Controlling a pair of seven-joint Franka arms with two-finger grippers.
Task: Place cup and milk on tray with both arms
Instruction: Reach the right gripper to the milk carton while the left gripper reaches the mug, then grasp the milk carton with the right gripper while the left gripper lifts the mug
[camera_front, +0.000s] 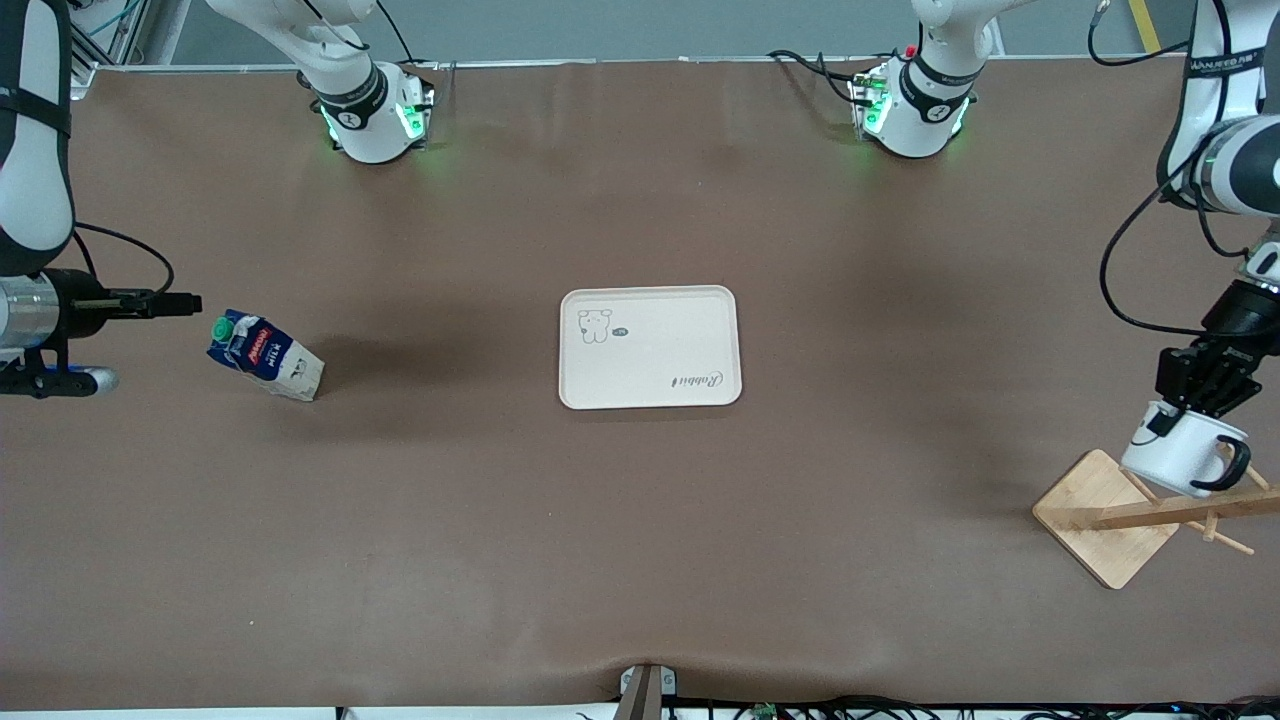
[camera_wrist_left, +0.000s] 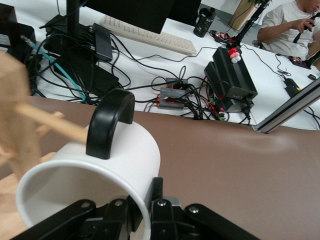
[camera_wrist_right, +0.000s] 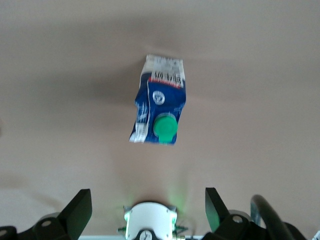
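Observation:
The cream tray (camera_front: 650, 347) lies in the middle of the table with nothing on it. The milk (camera_front: 265, 357) (camera_wrist_right: 159, 107), a blue and white carton with a green cap, stands upright on the table toward the right arm's end. My right gripper (camera_front: 170, 303) (camera_wrist_right: 147, 210) hovers open beside it, apart from it. The white cup (camera_front: 1180, 458) (camera_wrist_left: 125, 155) with a black handle hangs tilted over the wooden rack. My left gripper (camera_front: 1172, 412) (camera_wrist_left: 150, 202) is shut on its rim, one finger inside and one outside.
A wooden rack with a square base (camera_front: 1100, 520) and slanted pegs (camera_front: 1190, 512) stands at the left arm's end; one peg (camera_wrist_left: 50, 122) runs close by the cup's handle. The two arm bases (camera_front: 370, 115) (camera_front: 910, 110) stand along the table's back edge.

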